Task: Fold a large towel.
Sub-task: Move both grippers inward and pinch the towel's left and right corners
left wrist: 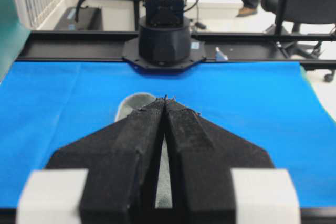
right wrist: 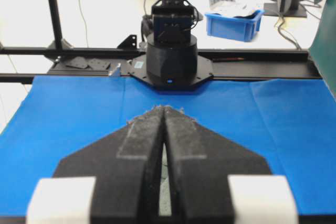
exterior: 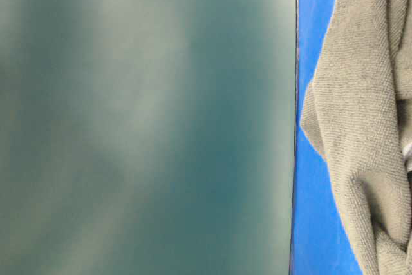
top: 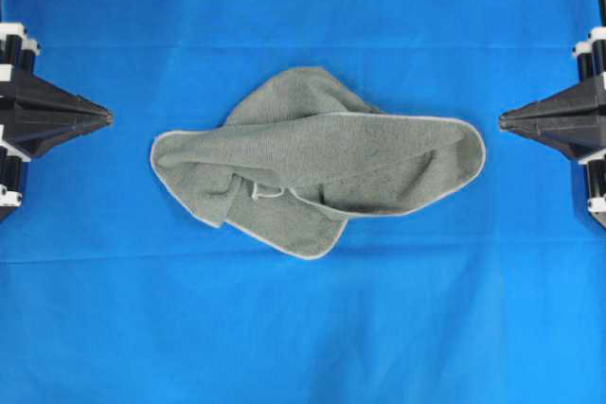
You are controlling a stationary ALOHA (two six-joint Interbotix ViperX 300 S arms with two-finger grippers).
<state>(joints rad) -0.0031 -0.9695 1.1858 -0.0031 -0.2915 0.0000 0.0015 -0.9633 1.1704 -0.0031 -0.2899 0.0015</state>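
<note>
Nothing folded yet: large grey-green terry towel (top: 317,163) lying rumpled mid-way on the bright blue cloth surface (top: 303,328), black left gripper (top: 107,118) and black right gripper (top: 503,120) pinched closed, empty, well apart from it; next, probably opening and reaching for a hemmed corner.

The towel (top: 317,163) lies crumpled in the middle of the blue cloth surface (top: 303,328), the only obstacle on it. Wide bare strips run along the far edge and the near edge, and a gripper could sweep across either without meeting anything. Bare cloth also separates each end of the towel from the arm on that side: the left gripper (top: 107,118), jaws pressed together, sits apart from the towel's left end, and the right gripper (top: 503,120), likewise closed, sits just off its right end. All four corners are free.
</note>
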